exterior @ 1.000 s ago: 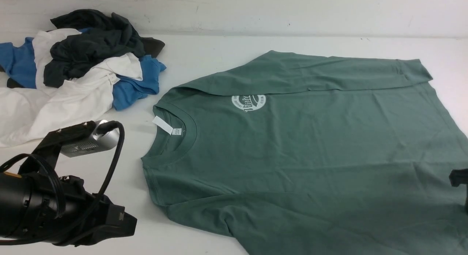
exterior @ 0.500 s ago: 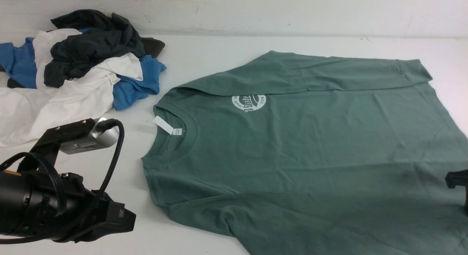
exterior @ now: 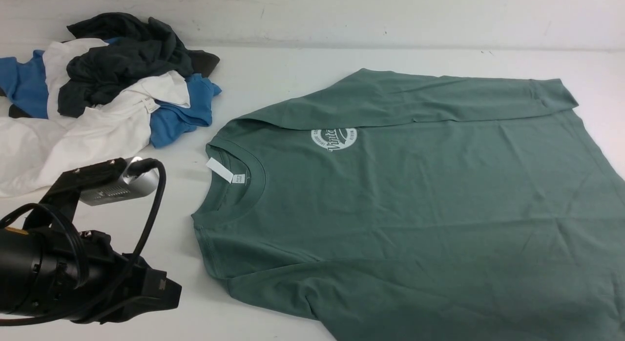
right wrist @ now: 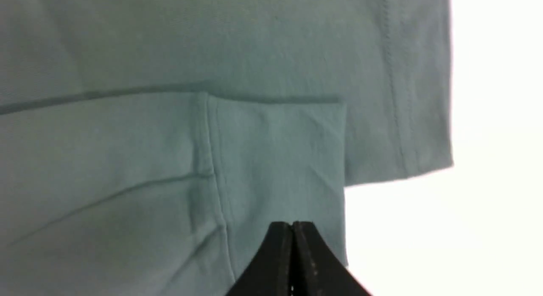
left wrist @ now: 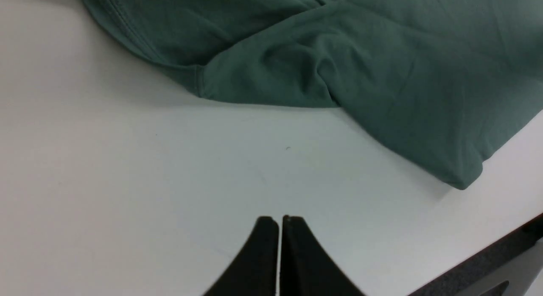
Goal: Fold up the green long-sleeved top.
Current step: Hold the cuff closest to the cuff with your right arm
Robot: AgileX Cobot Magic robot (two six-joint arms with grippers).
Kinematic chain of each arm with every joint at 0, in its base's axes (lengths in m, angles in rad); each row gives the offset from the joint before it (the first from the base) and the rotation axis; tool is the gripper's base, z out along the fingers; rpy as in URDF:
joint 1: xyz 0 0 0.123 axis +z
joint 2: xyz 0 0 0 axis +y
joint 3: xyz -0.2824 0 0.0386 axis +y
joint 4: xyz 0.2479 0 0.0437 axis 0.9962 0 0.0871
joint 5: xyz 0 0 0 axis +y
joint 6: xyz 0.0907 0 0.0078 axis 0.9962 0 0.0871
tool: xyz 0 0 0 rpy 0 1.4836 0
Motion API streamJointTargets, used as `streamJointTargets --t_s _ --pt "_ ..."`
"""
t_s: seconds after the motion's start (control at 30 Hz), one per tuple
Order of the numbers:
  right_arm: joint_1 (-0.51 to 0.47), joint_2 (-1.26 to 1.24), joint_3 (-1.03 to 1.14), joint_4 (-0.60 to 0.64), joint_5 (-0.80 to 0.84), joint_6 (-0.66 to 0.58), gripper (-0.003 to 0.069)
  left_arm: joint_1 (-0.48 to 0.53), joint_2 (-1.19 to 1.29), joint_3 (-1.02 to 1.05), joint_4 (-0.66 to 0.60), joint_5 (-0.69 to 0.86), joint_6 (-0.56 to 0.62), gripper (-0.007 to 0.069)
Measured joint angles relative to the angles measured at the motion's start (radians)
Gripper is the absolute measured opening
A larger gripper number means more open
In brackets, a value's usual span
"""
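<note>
Change in the front view: the black part of the right arm that showed at the bench's right edge a second ago is out of frame now. The green long-sleeved top [exterior: 415, 199] has slid a trace toward that edge, its collar and white round logo [exterior: 334, 138] with it. The left arm [exterior: 63, 272] sits at the near left corner as before. The top lies front up, spread from the middle of the bench [exterior: 273, 72] to its right and near edges. Its neck and white tag [exterior: 219, 169] point toward the left edge, and its far sleeve [exterior: 415, 99] is folded along the far side. A pile of blue, white and dark clothes [exterior: 102, 92] lies at the far left corner, apart from the top.

In the left wrist view the left jaws are pressed together, with their black fingertips [left wrist: 266, 236] over bare bench. The top's near shoulder and sleeve lie ahead of them, with bare bench between.

In the right wrist view the right jaws are also together. Their fingertips [right wrist: 278, 241] are over the cuff [right wrist: 275, 152] of a sleeve folded onto the top's body, close to the cuff's edge. Whether any cloth is nipped between them cannot be told.
</note>
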Motion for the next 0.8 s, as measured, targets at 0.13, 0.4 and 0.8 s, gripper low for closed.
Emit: streamJointTargets --t_s 0.13,0.4,0.8 --pt "0.0 -0.018 0.0 -0.013 -0.008 0.01 -0.0008 0.0 0.0 0.0 0.0 0.0 0.0 -0.0001" --pt "-0.084 0.095 0.0 0.075 -0.031 -0.089 0.0133 0.0 0.0 0.0 0.0 0.0 0.0 -0.0001" --pt "-0.153 0.225 -0.001 0.154 -0.068 -0.193 0.0323 -0.001 0.0 0.0 0.0 0.0 0.0 -0.0001"
